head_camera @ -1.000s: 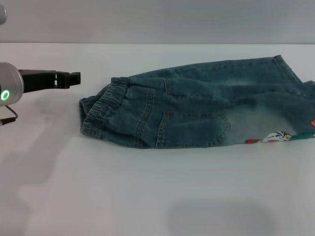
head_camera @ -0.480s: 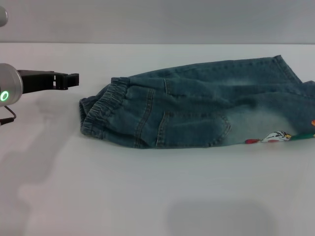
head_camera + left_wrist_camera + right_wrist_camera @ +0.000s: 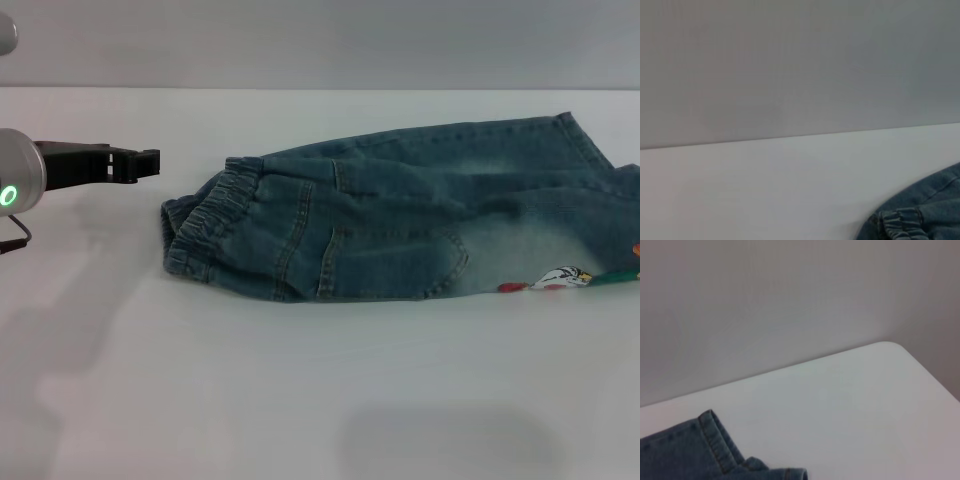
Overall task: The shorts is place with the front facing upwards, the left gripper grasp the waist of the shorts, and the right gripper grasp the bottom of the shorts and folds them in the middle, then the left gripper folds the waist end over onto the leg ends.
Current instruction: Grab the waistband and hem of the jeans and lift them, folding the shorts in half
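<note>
Shorts lie flat on the tabletop, waist near the left pincer, whose finger state I cannot tell.

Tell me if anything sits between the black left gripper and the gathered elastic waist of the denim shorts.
Nothing visible does. The left gripper hangs to the left of the waist of the shorts, with only bare white table between them.

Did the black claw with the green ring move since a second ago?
Barely. The left gripper slid very slightly away from the gathered elastic waist of the shorts, which lies unmoved on the white table; the gripper hangs apart from it.
</note>
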You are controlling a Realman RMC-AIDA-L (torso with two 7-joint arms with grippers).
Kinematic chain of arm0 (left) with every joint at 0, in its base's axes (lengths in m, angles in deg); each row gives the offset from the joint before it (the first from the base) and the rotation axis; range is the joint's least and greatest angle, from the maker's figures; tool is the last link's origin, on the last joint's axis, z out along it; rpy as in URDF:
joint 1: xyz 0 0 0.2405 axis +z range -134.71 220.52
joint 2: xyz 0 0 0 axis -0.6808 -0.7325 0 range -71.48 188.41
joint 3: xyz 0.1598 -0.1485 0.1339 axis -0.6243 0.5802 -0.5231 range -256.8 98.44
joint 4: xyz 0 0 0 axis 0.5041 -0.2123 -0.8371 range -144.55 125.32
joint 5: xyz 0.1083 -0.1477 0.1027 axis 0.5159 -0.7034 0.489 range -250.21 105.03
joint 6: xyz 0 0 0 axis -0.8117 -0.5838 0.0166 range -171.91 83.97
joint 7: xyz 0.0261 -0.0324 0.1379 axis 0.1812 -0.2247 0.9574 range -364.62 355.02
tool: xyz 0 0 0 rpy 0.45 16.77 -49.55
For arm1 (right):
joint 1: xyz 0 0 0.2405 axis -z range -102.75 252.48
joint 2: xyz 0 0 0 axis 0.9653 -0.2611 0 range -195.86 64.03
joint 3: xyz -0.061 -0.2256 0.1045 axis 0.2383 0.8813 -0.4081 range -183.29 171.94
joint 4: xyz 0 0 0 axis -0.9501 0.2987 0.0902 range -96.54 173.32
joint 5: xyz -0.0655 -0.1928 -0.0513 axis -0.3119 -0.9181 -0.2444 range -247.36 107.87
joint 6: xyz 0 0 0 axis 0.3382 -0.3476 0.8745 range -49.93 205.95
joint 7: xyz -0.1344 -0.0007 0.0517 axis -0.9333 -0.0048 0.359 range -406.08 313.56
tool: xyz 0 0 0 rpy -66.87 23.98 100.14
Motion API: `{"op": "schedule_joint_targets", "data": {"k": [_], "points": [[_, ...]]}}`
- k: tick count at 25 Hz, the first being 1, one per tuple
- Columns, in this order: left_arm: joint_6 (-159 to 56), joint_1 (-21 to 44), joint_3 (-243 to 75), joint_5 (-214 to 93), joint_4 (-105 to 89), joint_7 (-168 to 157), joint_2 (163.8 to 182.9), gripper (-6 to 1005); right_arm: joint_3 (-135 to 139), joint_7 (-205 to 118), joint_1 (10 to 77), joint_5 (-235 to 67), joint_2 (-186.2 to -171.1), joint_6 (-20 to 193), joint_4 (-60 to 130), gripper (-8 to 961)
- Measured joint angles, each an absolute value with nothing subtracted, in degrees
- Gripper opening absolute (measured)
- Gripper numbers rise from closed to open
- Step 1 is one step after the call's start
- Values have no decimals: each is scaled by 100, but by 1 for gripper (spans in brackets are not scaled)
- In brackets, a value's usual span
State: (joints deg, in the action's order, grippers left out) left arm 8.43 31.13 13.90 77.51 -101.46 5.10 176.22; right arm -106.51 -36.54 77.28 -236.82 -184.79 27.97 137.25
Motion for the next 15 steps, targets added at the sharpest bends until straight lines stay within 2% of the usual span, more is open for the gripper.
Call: {"op": "schedule_joint_targets", "data": {"k": [15], "points": [[841, 3113, 1379, 7713, -10137, 575, 17630, 605, -10890, -3954, 6605, -23633, -18448, 3430, 12033, 764]]}}
